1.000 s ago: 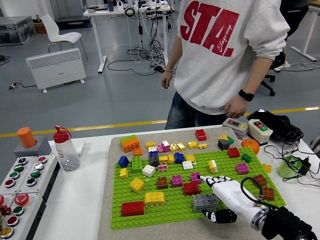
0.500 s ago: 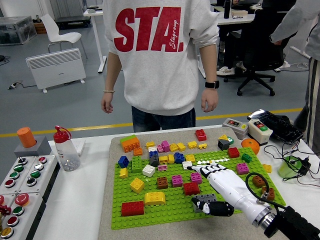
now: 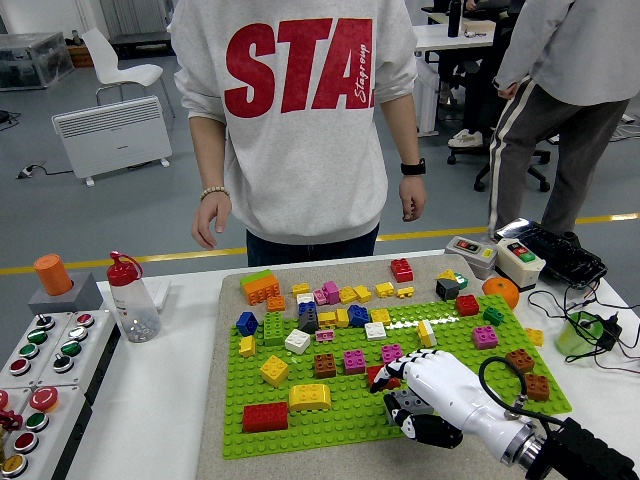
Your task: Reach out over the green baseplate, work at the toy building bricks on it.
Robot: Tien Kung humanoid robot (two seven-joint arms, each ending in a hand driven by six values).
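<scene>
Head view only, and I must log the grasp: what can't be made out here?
- Grey brick: partly hidden under the right hand; whether it is gripped or only touched cannot be told.
- Red brick: partly covered by the fingers.
- Right forearm: cut off by the picture's bottom right corner.
- Left hand: out of frame.
- Baseplate studs under the hand: hidden.

Right hand (image 3: 425, 390): white shell over the back and knuckles, black fingertips, silver wrist ring, then a black arm (image 3: 585, 455) with a black cable looping above it. Person (image 3: 295, 120) at the far side: grey sweatshirt with red lettering, dark trousers, bead bracelet, black wristwatch.
</scene>
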